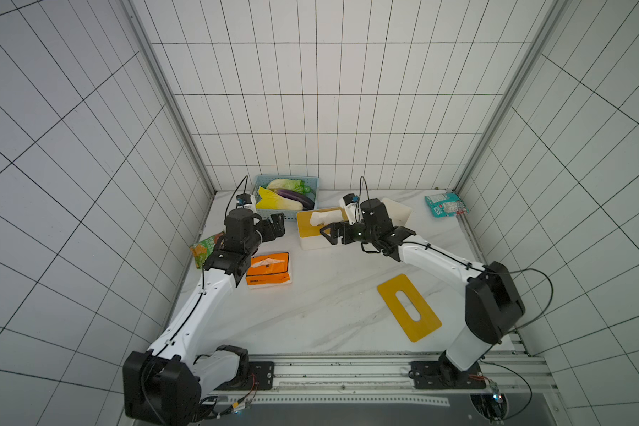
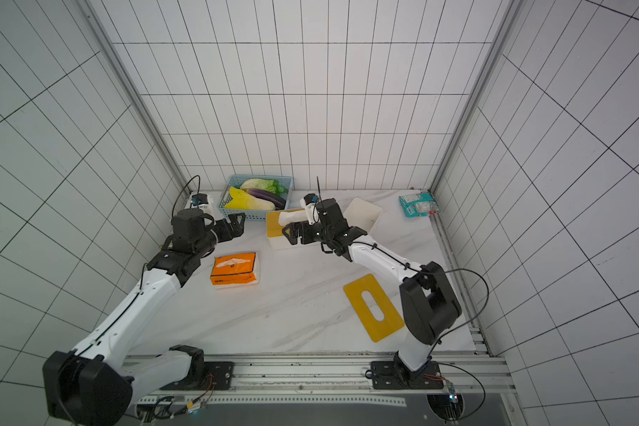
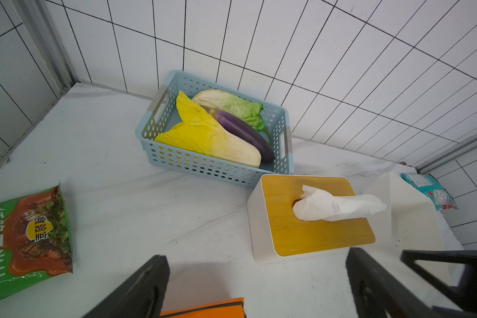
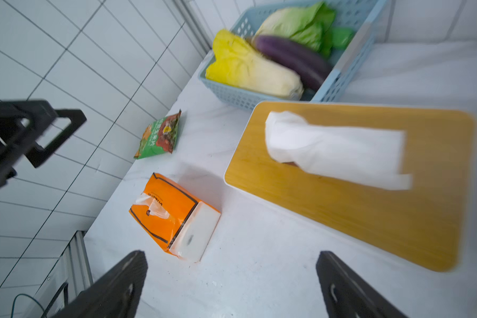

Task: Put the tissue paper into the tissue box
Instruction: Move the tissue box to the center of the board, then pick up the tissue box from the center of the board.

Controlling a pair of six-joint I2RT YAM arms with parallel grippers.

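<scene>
The right arm covers part of the open white box (image 1: pixel 399 211) at the back, so its inside and how it sits cannot be told, and the left arm hides much of the green snack bag (image 1: pixel 201 251) in both top views. The right wrist view is smeared, and the print on the orange tissue pack (image 4: pixel 163 212) is unreadable there. The left wrist view catches only a corner of that pack. It lies flat on the tabletop (image 1: pixel 329 295) just beside the left forearm, apart from both boxes. The left claw (image 1: pixel 276 227) hangs spread and empty between the pack and the blue basket (image 1: pixel 312 183) of vegetables. The right claw (image 1: pixel 329 236), also spread and empty, sits at the front edge of the closed tissue box (image 1: pixel 310 239), where a white tissue (image 1: pixel 325 217) pokes out. A slotted yellow lid (image 1: pixel 427 321) lies alone near the right arm's base, and a teal packet (image 1: pixel 445 204) sits in the far corner. The tabletop is white with grey veins. White tiled walls close in three sides, with metal rails in the corners and along the front.
</scene>
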